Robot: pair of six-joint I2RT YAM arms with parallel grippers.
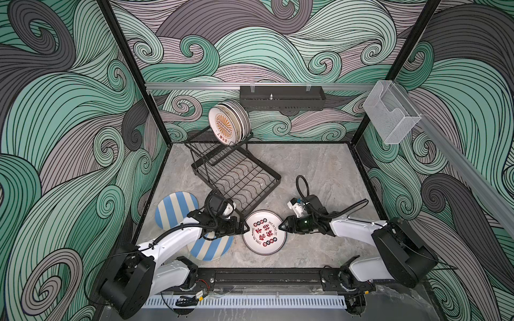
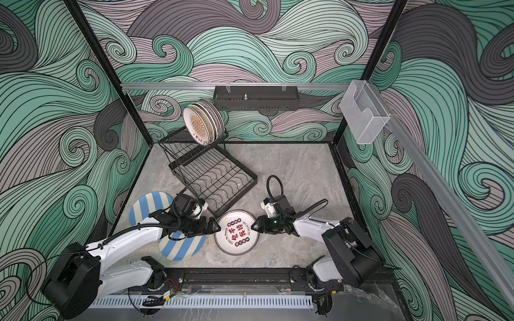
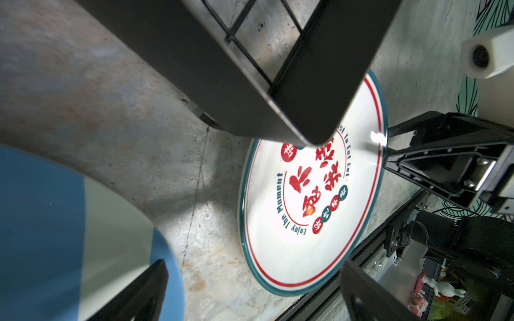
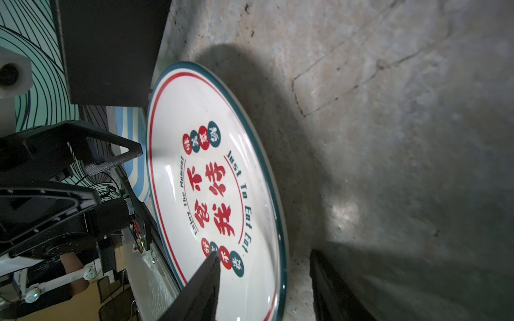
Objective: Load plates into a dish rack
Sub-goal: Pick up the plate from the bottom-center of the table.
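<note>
Nearest my camera, my left gripper (image 1: 246, 227) and right gripper (image 1: 281, 226) both had jaws parted and clasped nothing, the right astride the rim of the red-lettered plate (image 1: 264, 234), which lay flat between them, just before the dish rack (image 1: 239, 178).

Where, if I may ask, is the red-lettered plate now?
In both top views, the plate lies between the left pincer and right pincer, beside the dish rack's near corner.
</note>
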